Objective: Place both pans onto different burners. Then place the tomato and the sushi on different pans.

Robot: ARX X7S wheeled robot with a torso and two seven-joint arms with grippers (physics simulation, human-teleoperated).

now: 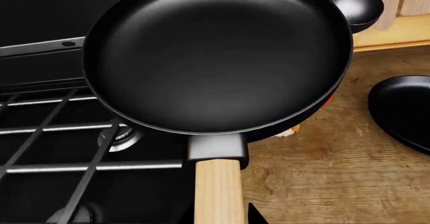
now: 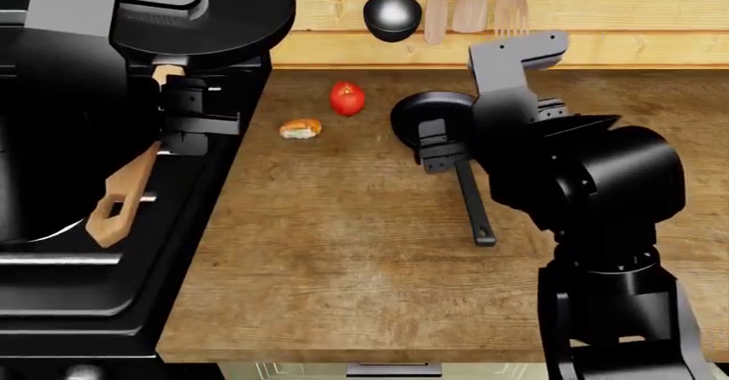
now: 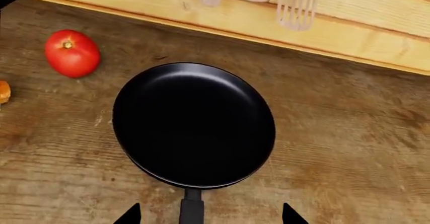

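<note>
On the wooden bench beside the black stove, the left hand, largely hidden, grips the raised larger pan, while the right hand, spread, straddles the smaller pan near the tomato and sushi.

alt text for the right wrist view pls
A small black frying pan sits empty on a wooden counter, its thin black handle between the open right gripper fingertips. A red tomato lies beyond it, near a light wooden wall.
</note>
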